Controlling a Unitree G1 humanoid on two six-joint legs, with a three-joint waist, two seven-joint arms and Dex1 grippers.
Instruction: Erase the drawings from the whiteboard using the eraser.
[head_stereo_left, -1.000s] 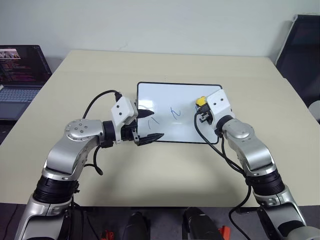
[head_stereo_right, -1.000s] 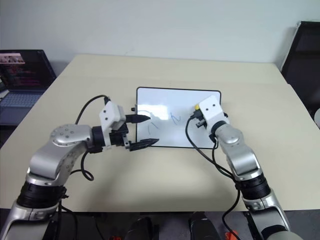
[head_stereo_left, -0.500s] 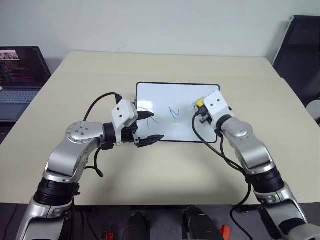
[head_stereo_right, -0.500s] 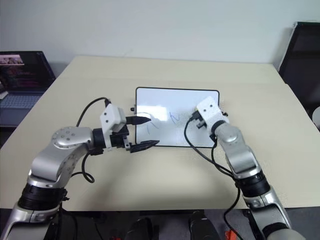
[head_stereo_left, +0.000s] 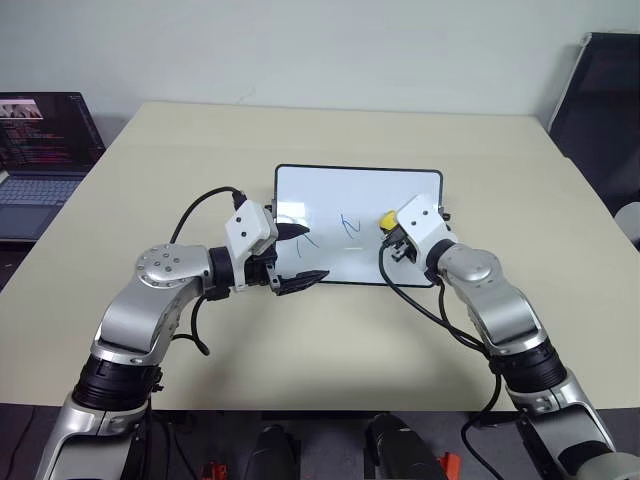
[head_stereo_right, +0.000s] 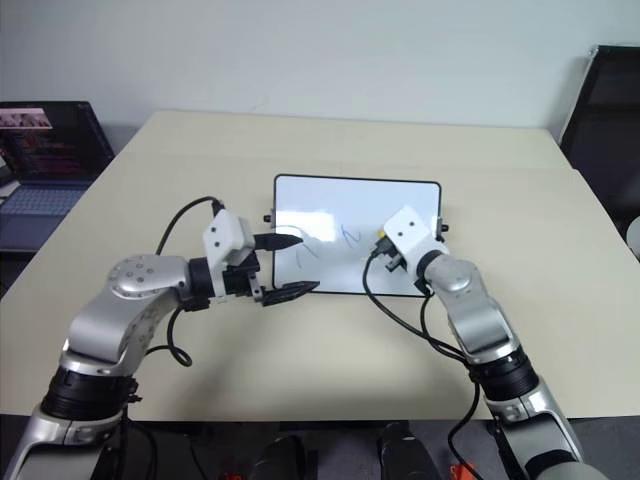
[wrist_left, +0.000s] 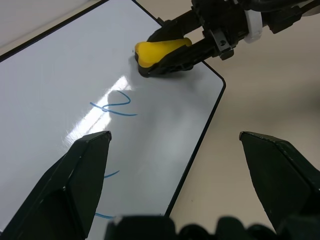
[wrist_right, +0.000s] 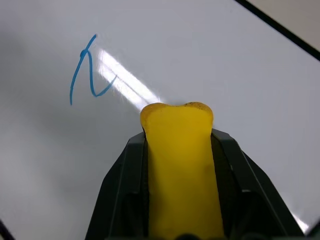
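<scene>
Beige table (head_stereo_left: 330, 340) carries the whiteboard (head_stereo_left: 410, 190), where right fingers (wrist_left: 170, 35) pinch the eraser (head_stereo_left: 386, 218) beside a squiggle (head_stereo_left: 350, 226), left fingers (head_stereo_left: 310, 275) spread.

My two head eyes looking forward and down over the desk (head_stereo_left: 330, 340), both sharing the whiteboard (head_stereo_left: 340, 200), my left wrist camera close over the board's corner, my right wrist camera nearer still, facing the glossy surface past the eraser (wrist_right: 180, 165)

Whiteboard (head_stereo_left: 358, 200) lay mid-table (head_stereo_left: 330, 330), right gripper (head_stereo_left: 392, 228) held the yellow eraser (head_stereo_left: 386, 219) over its right part, left gripper (head_stereo_left: 298, 254) spread wide at its left edge, blue drawings (head_stereo_left: 350, 226) between them, laptop (head_stereo_left: 40, 160) far left.
</scene>
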